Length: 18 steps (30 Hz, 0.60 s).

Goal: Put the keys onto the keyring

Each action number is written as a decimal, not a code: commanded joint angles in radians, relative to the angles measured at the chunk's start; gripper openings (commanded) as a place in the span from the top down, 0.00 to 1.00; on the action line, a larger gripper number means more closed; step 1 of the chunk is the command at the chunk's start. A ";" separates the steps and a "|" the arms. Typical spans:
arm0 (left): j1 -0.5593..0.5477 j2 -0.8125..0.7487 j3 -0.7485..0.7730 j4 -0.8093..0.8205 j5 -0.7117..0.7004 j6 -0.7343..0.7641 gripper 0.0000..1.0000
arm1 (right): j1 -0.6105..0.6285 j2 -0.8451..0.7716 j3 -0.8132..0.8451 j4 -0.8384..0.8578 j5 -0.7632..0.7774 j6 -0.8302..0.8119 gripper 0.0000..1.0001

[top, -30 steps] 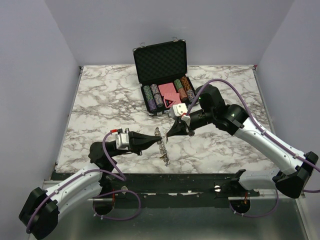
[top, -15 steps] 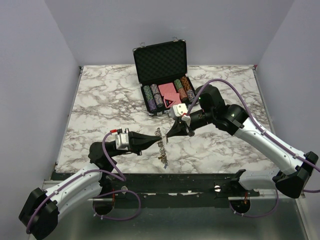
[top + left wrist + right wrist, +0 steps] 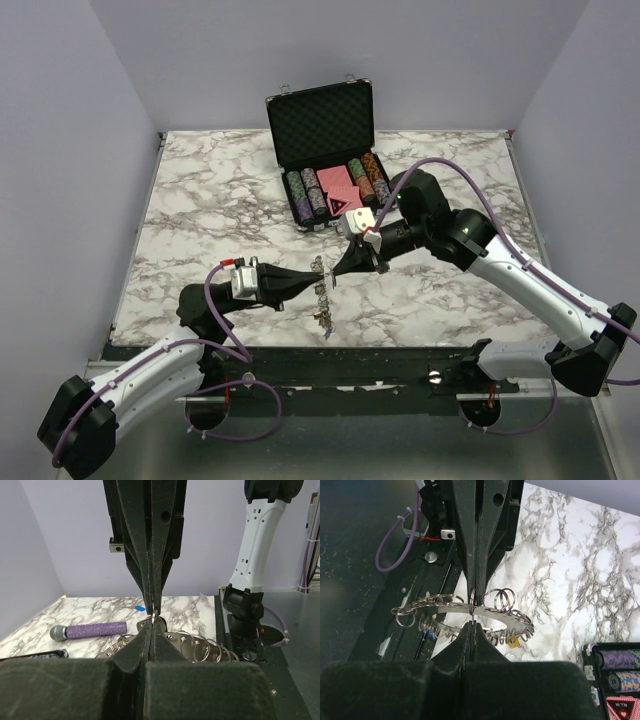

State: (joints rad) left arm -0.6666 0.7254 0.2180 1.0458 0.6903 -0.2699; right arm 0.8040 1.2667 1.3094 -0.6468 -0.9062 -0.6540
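Note:
The keyring [image 3: 321,303] is a flat silver ring plate fringed with small split rings, and it hangs above the table's near edge between my two grippers. My left gripper [image 3: 152,623] is shut on one split ring at the plate's edge [image 3: 200,649]. Tip to tip against it, my right gripper [image 3: 472,622] is shut on that same split ring. A yellow-headed key [image 3: 513,641] and a blue-headed key [image 3: 428,634] dangle from the keyring [image 3: 497,614]. In the top view the left gripper [image 3: 316,284] and right gripper [image 3: 331,279] meet.
An open black chip case [image 3: 325,120] with chip rows and a card deck stands at the back centre. In the left wrist view a purple microphone [image 3: 90,630] and a small blue piece [image 3: 140,608] lie on the marble. The right arm's base [image 3: 244,611] stands nearby.
The lower part of the hanging keyring has swung slightly to the left. Both grippers stay shut and nearly still, tip to tip.

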 commanded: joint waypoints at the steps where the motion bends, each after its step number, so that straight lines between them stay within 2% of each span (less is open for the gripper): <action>1: 0.004 -0.014 0.000 0.031 -0.025 0.018 1.00 | 0.008 0.003 0.013 -0.016 -0.030 0.001 0.99; 18: 0.007 -0.032 -0.008 0.023 -0.028 0.023 1.00 | 0.008 0.003 0.014 -0.014 -0.023 0.007 1.00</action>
State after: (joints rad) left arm -0.6666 0.7113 0.2150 1.0447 0.6880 -0.2619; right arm 0.8040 1.2667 1.3098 -0.6476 -0.9066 -0.6540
